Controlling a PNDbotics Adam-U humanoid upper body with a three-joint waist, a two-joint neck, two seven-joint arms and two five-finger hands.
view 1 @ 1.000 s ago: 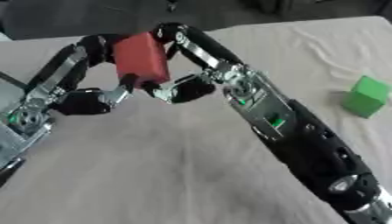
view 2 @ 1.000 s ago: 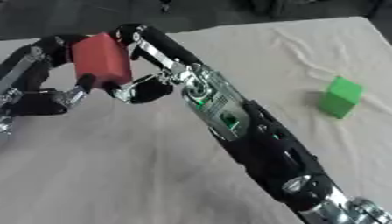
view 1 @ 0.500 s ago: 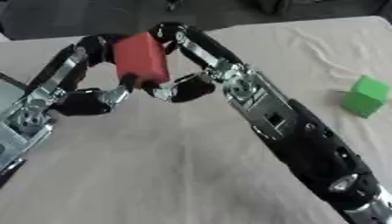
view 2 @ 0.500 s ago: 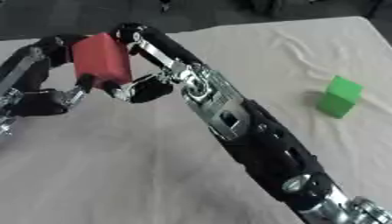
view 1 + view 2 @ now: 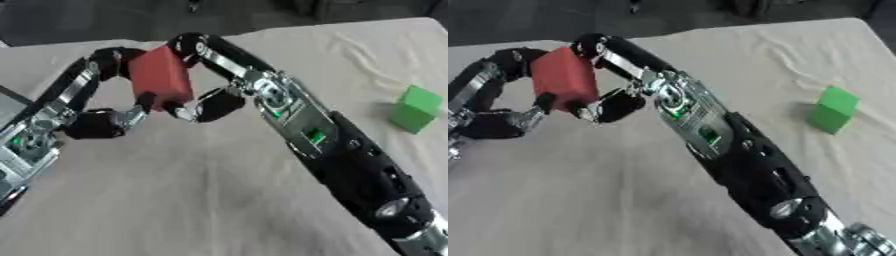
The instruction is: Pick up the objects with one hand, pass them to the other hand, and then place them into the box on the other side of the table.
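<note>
A red block (image 5: 161, 76) is held above the table (image 5: 201, 200), left of centre, gripped from both sides at once. The left hand (image 5: 92, 107) is curled round its left and lower edge; the right hand (image 5: 213, 75) is pinched on its top and lower right corner. A green cube (image 5: 415, 108) is seen well apart at the right, resting on the cloth.

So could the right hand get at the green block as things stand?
Probably not right away. The right hand is curled on the red block together with the left hand, out over the table's left. The green block stands alone on the cloth with nothing around it, so once freed, likely yes.
</note>
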